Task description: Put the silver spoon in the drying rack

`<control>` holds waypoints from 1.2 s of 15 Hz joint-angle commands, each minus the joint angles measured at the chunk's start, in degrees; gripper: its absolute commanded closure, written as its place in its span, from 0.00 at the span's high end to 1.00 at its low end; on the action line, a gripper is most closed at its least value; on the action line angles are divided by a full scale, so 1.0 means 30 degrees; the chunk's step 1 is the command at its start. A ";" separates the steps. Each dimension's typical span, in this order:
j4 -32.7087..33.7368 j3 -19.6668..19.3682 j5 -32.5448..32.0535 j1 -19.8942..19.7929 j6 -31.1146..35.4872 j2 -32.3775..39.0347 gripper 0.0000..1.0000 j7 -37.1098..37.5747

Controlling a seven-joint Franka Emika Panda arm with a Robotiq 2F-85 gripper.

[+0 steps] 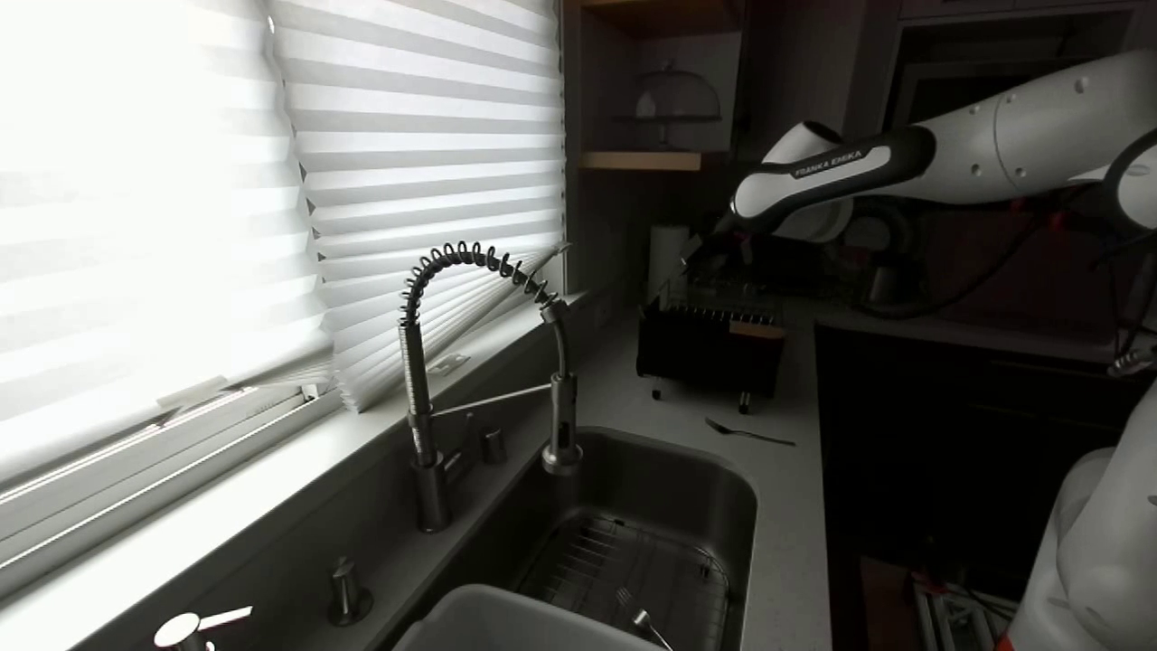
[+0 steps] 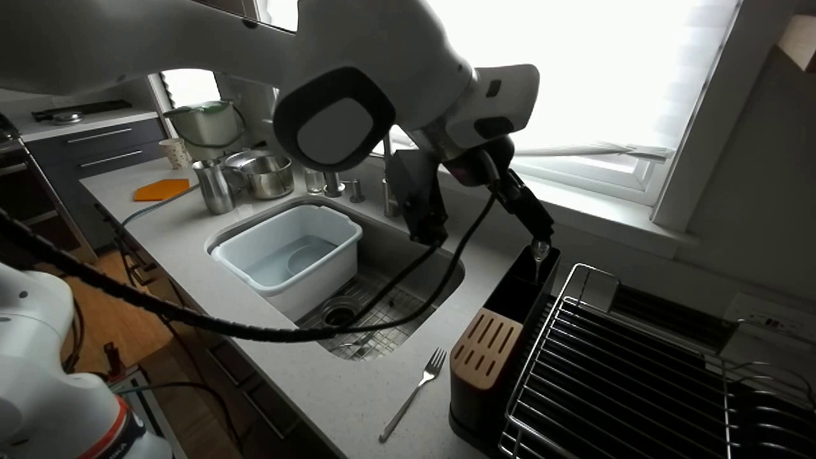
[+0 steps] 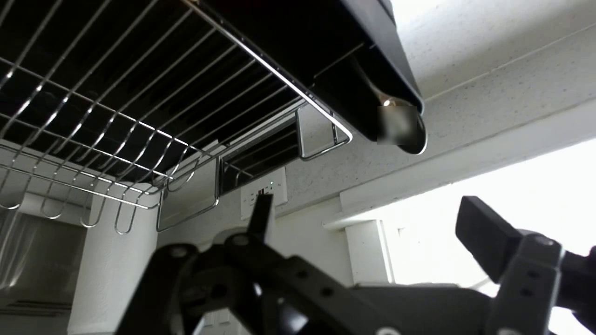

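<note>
In an exterior view, a white robot arm [image 2: 408, 64] reaches from the left over a pale counter [image 2: 319, 382]. At the counter's left end lies an orange mat [image 2: 162, 189], with a patterned cup [image 2: 174, 154] and a pale bucket [image 2: 208, 132] behind it; a steel pitcher [image 2: 215, 187] and a steel pot [image 2: 272, 180] stand just beside each other. Next comes the sink [image 2: 382, 247]: a white tub [image 2: 330, 280] stands in its left part, and a wire grid [image 2: 380, 343] lies in its right part, where a fork [image 1: 644, 620] shows in an exterior view. A second fork [image 2: 411, 395] lies on the counter between the sink and a black utensil holder [image 2: 468, 398], which has a slotted wooden insert [image 2: 488, 347] at its near end and runs along the left side of the drying rack [image 2: 637, 370]. The silver spoon [image 2: 540, 250] is in the holder's far end, tilted, handle down, with its bowl up at the rim. The gripper [image 3: 370, 211] is near the bowl; in the wrist view its two fingers [image 3: 486, 235] are spread wide and apart from the spoon. The drying rack fills the lower right, beside the wall [image 2: 765, 255].
</note>
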 commanded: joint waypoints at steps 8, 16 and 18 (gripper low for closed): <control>0.0135 0.1634 -0.5366 -0.0591 -0.7804 -0.3684 1.00 0.5550; 0.0582 0.1556 -0.5108 -0.0231 -0.9166 -0.3817 1.00 0.5818; 0.0582 0.1558 -0.5109 -0.0232 -0.9166 -0.3831 1.00 0.5818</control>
